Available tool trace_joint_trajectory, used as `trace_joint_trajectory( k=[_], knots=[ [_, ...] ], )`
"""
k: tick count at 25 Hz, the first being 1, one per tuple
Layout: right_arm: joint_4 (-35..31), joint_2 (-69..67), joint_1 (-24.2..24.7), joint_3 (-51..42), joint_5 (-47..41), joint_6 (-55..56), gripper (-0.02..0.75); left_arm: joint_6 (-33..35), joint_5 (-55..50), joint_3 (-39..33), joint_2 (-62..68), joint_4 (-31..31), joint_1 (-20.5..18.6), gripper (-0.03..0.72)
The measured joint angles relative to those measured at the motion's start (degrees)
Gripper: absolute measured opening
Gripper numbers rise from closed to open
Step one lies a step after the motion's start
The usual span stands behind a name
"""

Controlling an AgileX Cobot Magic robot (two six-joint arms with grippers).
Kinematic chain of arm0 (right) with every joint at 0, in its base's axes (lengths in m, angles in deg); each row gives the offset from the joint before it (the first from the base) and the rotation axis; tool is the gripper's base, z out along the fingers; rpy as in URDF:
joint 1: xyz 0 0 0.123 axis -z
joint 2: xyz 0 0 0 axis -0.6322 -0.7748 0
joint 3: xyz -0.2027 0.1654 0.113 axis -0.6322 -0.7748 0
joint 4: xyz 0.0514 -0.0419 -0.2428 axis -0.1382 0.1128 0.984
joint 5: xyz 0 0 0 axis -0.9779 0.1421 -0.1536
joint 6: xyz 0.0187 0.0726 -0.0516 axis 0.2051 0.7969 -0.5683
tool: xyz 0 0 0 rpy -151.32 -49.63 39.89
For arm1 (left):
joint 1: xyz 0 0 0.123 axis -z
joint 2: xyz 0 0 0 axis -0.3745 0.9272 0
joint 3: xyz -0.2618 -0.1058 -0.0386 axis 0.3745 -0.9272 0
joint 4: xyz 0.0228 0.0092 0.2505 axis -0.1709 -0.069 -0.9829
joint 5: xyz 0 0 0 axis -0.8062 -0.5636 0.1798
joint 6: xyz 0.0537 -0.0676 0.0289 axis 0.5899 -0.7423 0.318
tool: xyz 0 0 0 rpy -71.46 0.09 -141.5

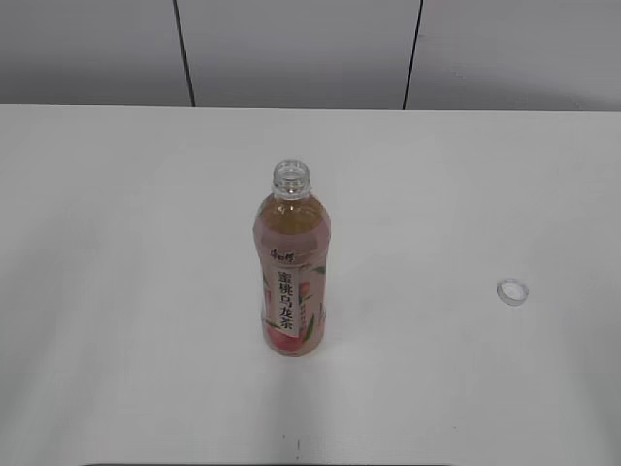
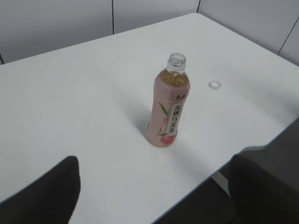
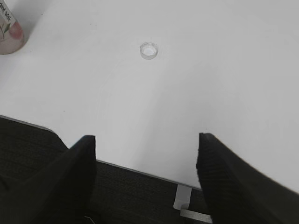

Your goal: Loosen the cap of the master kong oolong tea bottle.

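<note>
The master kong oolong tea bottle stands upright mid-table with its neck open and no cap on it; it also shows in the left wrist view and its base shows in the right wrist view. The white cap lies on the table to the bottle's right, open side up; it shows in the left wrist view and the right wrist view. My left gripper is open and empty at the table's front edge. My right gripper is open and empty over the front edge, well short of the cap.
The white table runs to a grey panelled wall at the back. Its front edge shows in the right wrist view, with dark floor below. Neither arm shows in the exterior view.
</note>
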Motion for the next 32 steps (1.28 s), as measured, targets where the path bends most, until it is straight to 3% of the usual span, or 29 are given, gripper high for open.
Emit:
trace_joint_trajectory(
  k=[8, 13, 20, 32],
  knots=[
    [0.0, 0.0, 0.0, 0.0, 0.0, 0.0, 0.513, 0.04, -14.79, -0.57, -5.45, -5.63, 0.0, 0.587],
    [0.0, 0.0, 0.0, 0.0, 0.0, 0.0, 0.513, 1.04, -12.87, -4.42, -5.4, -5.85, 0.06, 0.587],
    [-0.05, 0.0, 0.0, 0.0, 0.0, 0.0, 0.513, 4.16, -12.43, -4.4, -5.4, -1.05, 0.11, 0.554],
    [-0.05, 0.0, 0.0, 0.0, 0.0, 0.0, 0.513, 4.7, -12.43, -4.4, -5.4, -0.56, 0.16, 0.533]
  ],
)
